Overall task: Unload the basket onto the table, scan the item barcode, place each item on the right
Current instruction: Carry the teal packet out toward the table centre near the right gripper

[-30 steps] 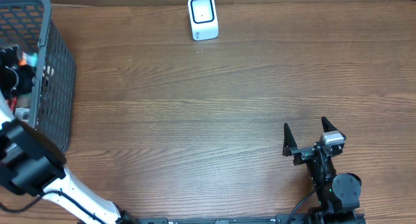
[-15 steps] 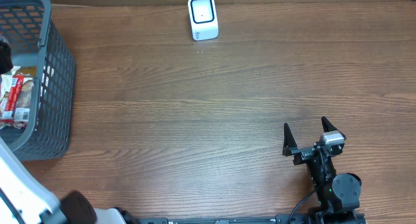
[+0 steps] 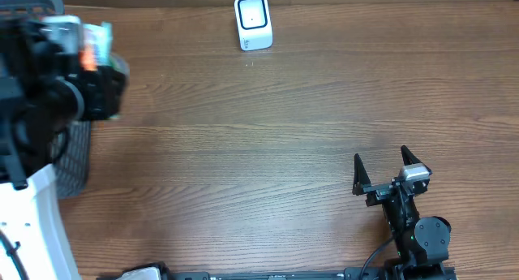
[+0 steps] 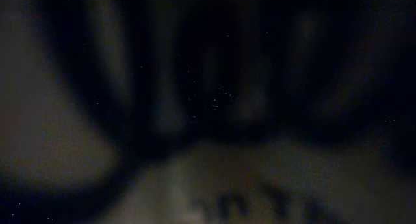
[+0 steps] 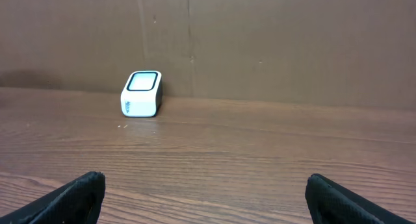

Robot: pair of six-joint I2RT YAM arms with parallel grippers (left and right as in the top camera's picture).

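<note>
Packet (image 3: 96, 43) — orange and green, blurred — sits far left at the tip of the left gripper (image 3: 81, 53), above the grey basket (image 3: 77, 154); the fingers seem closed on it, though the wrist view is too dark to confirm. A white scanner (image 3: 253, 22) stands at the table's (image 3: 268, 134) far edge. The right gripper (image 3: 392, 165) rests low on the right — jaws wide apart, empty.

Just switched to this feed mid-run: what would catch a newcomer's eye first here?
The big blurred left arm at the overhead's top left, above the grey basket, with something colourful at its tip; its wrist view is just dark blur. Next, the white scanner alone at the table's far edge, and the right gripper at bottom right, fingers wide open and empty.
</note>
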